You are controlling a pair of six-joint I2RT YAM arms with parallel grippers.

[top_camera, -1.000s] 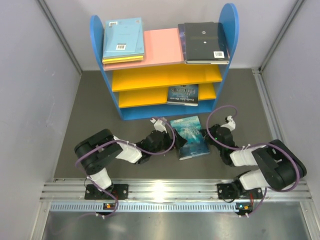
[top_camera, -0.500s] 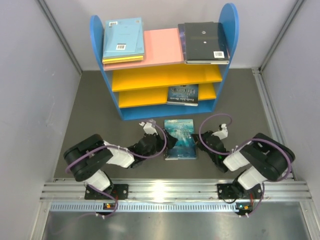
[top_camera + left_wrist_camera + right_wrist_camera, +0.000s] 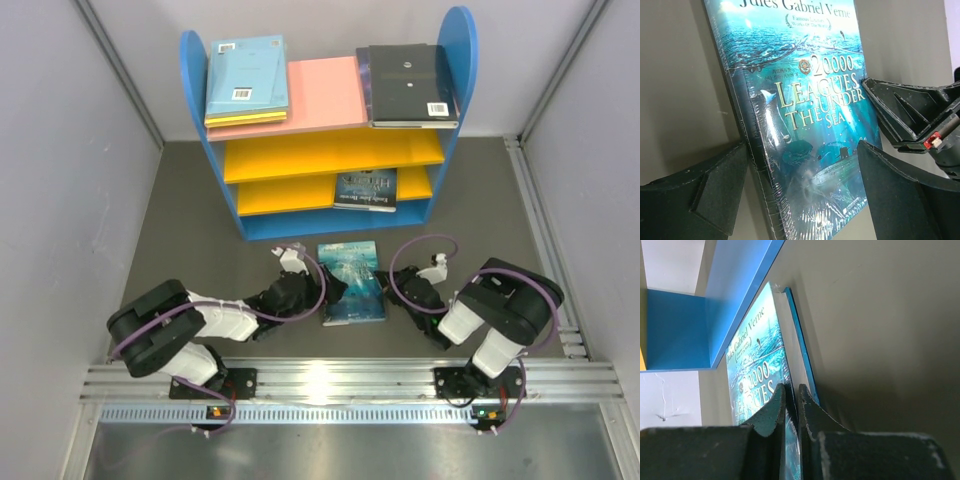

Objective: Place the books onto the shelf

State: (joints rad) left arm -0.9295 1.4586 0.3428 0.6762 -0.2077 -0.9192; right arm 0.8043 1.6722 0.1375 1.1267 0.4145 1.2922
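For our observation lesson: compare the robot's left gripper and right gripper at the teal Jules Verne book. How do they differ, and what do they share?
The left gripper is wide open; the right gripper is shut. The left gripper straddles one long edge of the teal Jules Verne book, with one finger over its cover; the right gripper presses against the opposite edge. Both sit low at the same book, in front of the shelf.

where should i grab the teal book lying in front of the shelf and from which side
Pinch a long side edge of the teal book, coming in low from the side: it lies about flat on the table and is thin, so an edge fits between the fingers. The right gripper is shut and only touches its right edge.
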